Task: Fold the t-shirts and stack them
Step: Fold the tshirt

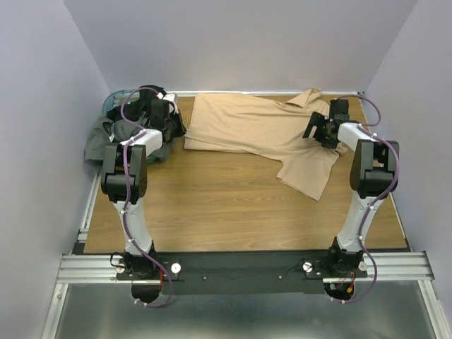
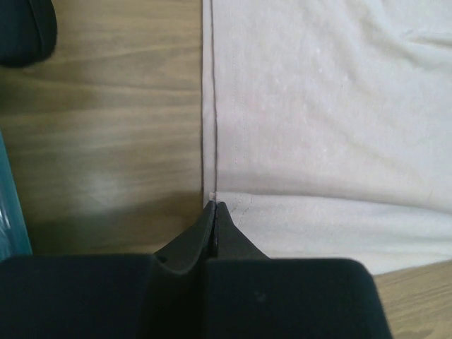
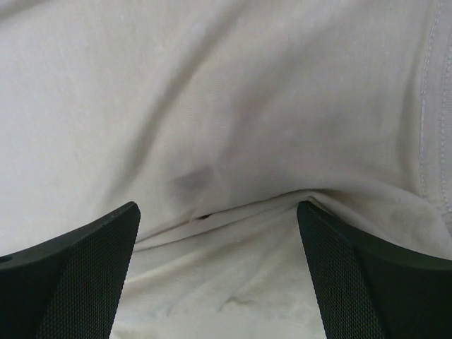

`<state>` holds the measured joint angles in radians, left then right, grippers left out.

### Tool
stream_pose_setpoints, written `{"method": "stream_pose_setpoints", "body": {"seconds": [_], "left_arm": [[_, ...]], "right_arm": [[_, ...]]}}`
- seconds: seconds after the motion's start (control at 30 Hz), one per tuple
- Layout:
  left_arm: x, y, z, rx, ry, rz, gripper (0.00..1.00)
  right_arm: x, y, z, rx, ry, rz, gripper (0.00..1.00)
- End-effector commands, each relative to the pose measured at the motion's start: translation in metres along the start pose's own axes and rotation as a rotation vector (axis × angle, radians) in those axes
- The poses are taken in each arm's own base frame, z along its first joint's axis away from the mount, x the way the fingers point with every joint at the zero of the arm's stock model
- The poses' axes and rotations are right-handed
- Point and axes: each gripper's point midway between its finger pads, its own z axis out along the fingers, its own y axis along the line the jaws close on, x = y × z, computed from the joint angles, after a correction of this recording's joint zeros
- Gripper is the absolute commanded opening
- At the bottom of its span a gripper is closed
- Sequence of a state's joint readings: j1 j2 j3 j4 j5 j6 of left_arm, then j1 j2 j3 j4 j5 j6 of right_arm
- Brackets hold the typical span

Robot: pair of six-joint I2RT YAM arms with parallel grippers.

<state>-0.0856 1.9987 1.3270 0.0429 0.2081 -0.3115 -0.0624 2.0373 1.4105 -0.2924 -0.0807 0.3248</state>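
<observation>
Sprawling: one tan t-shirt (image 1: pixel 247 123) (two grippers (image 2: pixel 214 208) (image 3: pixel 217 205))

A tan t-shirt (image 1: pixel 247 127) lies spread on the wooden table (image 1: pixel 212 205).

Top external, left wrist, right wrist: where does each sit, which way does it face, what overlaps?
Top external: above and behind the arms, looking down and forward at the wooden table; left arm and right arm show whole.
Left wrist: on the left arm, looking down past its shut left tool at the tan t-shirt, its hem edge on the wood.
Right wrist: on the right arm, close over tan cloth; open right tool, fingers in the lower corners.
Shared: all three see the tan t-shirt.
</observation>
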Motion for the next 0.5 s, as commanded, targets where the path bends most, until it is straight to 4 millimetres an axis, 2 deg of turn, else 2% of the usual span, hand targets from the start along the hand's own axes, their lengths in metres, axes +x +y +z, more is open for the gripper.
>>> {"method": "stream_pose_setpoints", "body": {"seconds": [0.0, 0.03, 0.07, 0.13, 0.23, 0.27, 0.3, 0.4, 0.47], "left_arm": [[-0.004, 0.004, 0.011, 0.044, 0.022, 0.034, 0.00], [-0.009, 0.003, 0.012, 0.056, 0.013, 0.038, 0.00], [-0.005, 0.000, 0.014, 0.080, 0.025, 0.040, 0.00], [-0.002, -0.002, 0.017, 0.099, 0.029, 0.042, 0.00], [0.004, -0.001, 0.016, 0.108, 0.037, 0.049, 0.00], [0.006, 0.000, 0.016, 0.107, 0.041, 0.052, 0.00], [0.010, 0.000, 0.016, 0.110, 0.047, 0.052, 0.00], [0.011, -0.003, 0.012, 0.126, 0.040, 0.061, 0.00], [0.014, -0.006, 0.010, 0.146, 0.041, 0.061, 0.00]], "right_arm": [[0.011, 0.003, 0.017, 0.003, 0.078, 0.000, 0.98], [0.008, 0.005, 0.016, 0.002, 0.076, -0.007, 0.98], [-0.001, 0.012, 0.013, -0.007, 0.055, -0.016, 0.98], [-0.004, 0.021, 0.005, -0.018, 0.042, -0.031, 0.97], [-0.009, 0.030, -0.019, -0.010, 0.000, -0.052, 0.97], [-0.004, 0.039, -0.025, -0.011, 0.000, -0.072, 0.97], [0.004, 0.037, -0.039, 0.015, -0.007, -0.079, 0.97], [0.028, 0.038, -0.056, 0.065, -0.001, -0.094, 0.97], [0.061, 0.030, -0.068, 0.101, 0.046, -0.088, 0.96]]}}
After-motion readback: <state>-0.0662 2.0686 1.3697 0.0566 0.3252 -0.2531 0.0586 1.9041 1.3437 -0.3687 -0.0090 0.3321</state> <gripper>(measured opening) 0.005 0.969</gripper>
